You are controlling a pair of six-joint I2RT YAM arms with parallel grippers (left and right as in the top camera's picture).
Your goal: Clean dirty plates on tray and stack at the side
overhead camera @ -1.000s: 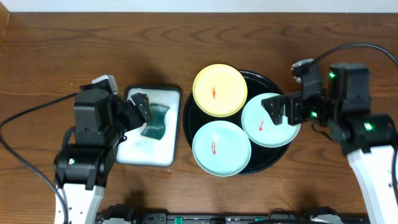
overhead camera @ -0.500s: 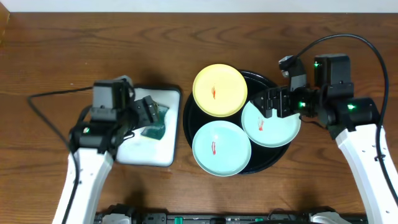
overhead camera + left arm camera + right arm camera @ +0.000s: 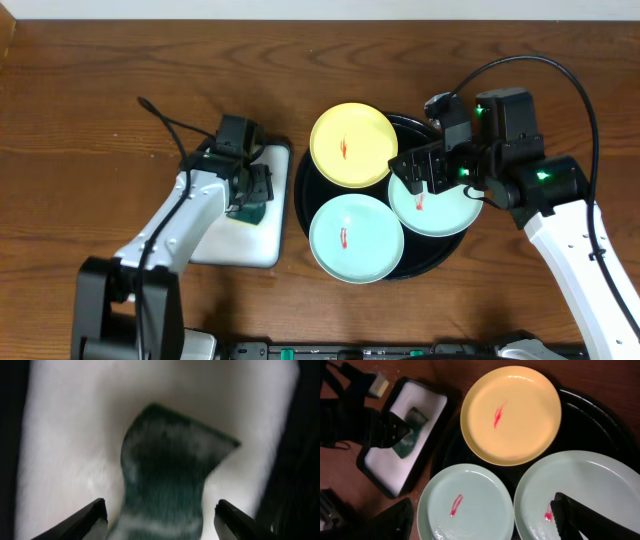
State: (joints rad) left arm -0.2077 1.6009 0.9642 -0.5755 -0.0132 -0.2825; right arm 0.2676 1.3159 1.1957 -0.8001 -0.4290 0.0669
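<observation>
The black tray (image 3: 301, 195) holds a yellow plate (image 3: 353, 145) at the back, a mint plate (image 3: 356, 238) at the front and a second mint plate (image 3: 445, 208) on the right. Each has a red smear. My right gripper (image 3: 420, 176) is open and empty above the right mint plate's left edge. In the right wrist view the yellow plate (image 3: 510, 410), front mint plate (image 3: 467, 502) and right mint plate (image 3: 590, 485) all show below the open fingers (image 3: 485, 520). My left gripper (image 3: 255, 186) is open, low over the green sponge (image 3: 165, 475), with a finger on each side of it (image 3: 160, 520).
The sponge (image 3: 247, 209) lies in a white dark-rimmed dish (image 3: 235, 245) left of the tray; the dish also shows in the right wrist view (image 3: 390, 472). Brown wooden table (image 3: 120, 90) lies all around. Cables trail from both arms.
My left gripper has moved right and down onto the sponge dish, fingers now around the sponge. My right gripper has shifted left over the tray, above the right mint plate.
</observation>
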